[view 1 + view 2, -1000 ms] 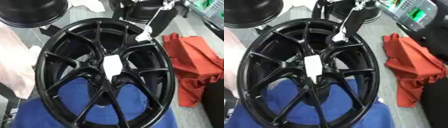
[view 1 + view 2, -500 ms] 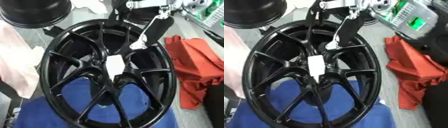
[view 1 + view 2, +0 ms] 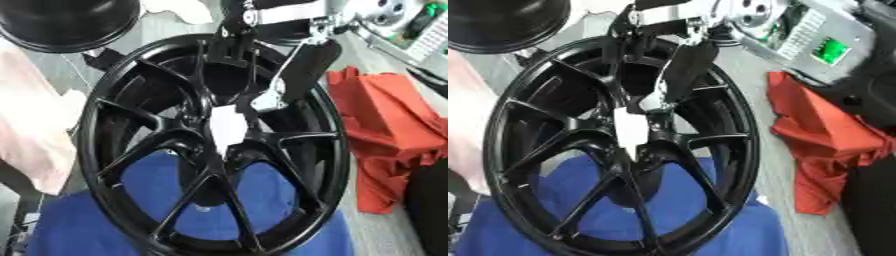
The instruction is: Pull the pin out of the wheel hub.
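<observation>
At the centre of the black wheel hub [image 3: 210, 150] sits a white pin [image 3: 229, 126], upright among the spokes. Just above it, the right hand [image 3: 289, 80] reaches down from the upper right, a silver fingertip near the pin; whether its fingers pinch anything I cannot tell. Beneath the wheel lies a blue cloth [image 3: 131, 225], with a red cloth [image 3: 385, 135] to the right.

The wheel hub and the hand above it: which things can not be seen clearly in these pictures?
- Pin: only a blurred white shape shows at the hub of the black wheel; its form is unreadable in both eye views.
- Right hand: blurred; whether it touches the white shape, and how it is closed, cannot be told.
- Left hand: in neither view.
- Red cloth: its right part is hidden by a dark object.
</observation>
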Robot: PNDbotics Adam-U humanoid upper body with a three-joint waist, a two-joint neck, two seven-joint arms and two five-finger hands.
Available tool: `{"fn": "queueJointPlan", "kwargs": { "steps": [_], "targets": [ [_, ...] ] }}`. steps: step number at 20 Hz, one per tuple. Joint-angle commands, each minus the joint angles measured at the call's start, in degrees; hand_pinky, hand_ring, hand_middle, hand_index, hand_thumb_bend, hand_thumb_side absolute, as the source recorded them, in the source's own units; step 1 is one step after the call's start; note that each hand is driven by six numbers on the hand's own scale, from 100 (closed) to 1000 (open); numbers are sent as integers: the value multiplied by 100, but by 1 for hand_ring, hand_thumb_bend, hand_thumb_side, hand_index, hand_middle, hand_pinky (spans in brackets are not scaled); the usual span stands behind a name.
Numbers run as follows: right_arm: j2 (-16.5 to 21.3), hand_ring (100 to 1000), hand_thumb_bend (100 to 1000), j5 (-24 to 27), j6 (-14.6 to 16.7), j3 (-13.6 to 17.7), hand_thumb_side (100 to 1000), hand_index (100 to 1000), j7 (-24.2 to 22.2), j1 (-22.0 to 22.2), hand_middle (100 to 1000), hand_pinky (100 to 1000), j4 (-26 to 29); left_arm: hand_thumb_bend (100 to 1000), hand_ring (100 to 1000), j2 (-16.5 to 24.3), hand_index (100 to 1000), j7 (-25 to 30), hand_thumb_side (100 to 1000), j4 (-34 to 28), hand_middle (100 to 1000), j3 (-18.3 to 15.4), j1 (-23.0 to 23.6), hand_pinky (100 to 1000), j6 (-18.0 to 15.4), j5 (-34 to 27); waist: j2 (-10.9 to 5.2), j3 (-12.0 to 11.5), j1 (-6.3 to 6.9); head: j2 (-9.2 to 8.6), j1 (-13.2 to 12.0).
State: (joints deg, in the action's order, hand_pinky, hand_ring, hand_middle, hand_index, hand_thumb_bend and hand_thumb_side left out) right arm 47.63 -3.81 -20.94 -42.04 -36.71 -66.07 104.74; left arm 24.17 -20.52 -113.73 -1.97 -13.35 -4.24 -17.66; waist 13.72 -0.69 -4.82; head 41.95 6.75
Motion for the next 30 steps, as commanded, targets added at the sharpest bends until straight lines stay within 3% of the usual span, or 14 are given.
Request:
{"fn": "queueJointPlan", "kwargs": {
  "steps": [1,10,20,30],
  "targets": [
    [88,757,428,77,-294,52,289,831,41,-123,786,800,130,142,708,82,752,-14,757,-86,645,-31,-16,827,13,31,-57,16,15,50,-45],
    [57,775,467,154,-881,3,277,836,51,-143,800,802,291,144,705,87,751,-38,766,-86,644,-26,0,826,27,68,100,38,-20,156,-247],
    [34,776,478,137,-995,-2,279,836,-97,-73,797,795,326,146,703,82,750,-53,775,-86,642,-17,-18,826,42,91,265,-1,-67,123,-311],
    [30,775,494,167,-1128,-9,256,833,-232,120,792,789,314,147,701,62,750,-54,779,-86,641,-9,-32,827,50,97,367,-29,-74,-19,-265]
  ]
}}
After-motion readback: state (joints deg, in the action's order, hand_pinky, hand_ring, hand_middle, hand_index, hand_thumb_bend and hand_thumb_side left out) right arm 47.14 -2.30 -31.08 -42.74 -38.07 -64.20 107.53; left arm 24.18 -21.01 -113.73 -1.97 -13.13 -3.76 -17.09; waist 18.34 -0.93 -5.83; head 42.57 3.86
